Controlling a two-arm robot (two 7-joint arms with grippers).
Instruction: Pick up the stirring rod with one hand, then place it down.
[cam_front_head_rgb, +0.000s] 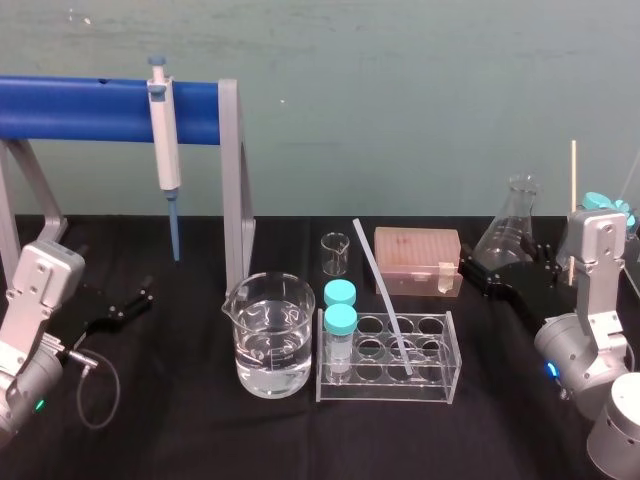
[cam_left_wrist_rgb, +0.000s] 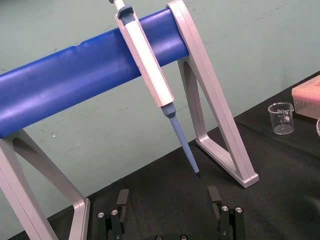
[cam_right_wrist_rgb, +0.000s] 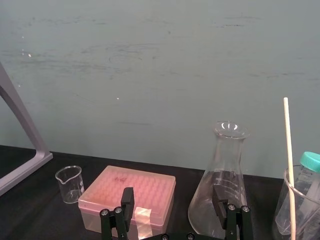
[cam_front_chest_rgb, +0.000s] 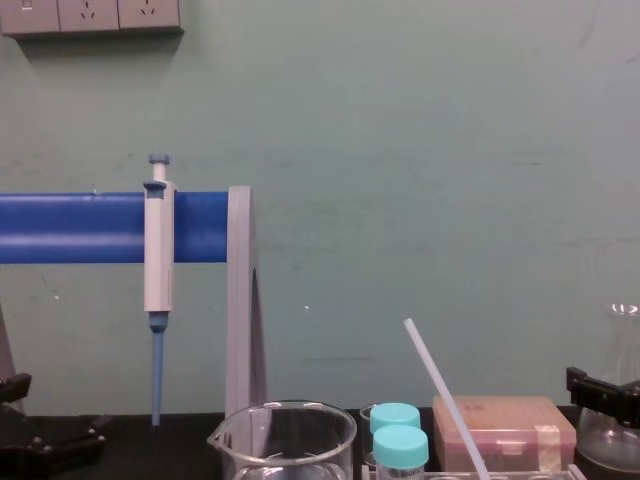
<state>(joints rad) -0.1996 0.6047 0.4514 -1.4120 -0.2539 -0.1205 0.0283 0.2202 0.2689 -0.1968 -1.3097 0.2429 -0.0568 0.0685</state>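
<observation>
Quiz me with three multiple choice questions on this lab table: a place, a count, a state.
1. Where is the stirring rod?
A. In the big beaker
B. Leaning in the clear rack
C. Flat on the table
2. How many teal-capped vials stand in the rack?
A. One
B. Two
C. Four
3. The left gripper is:
A. Open and empty
B. Shut on the rod
C. Shut on the pipette
Answers: 1 B: lower end in a rack hole. 2 B: two teal caps show. 3 A: jaws apart, nothing between.
</observation>
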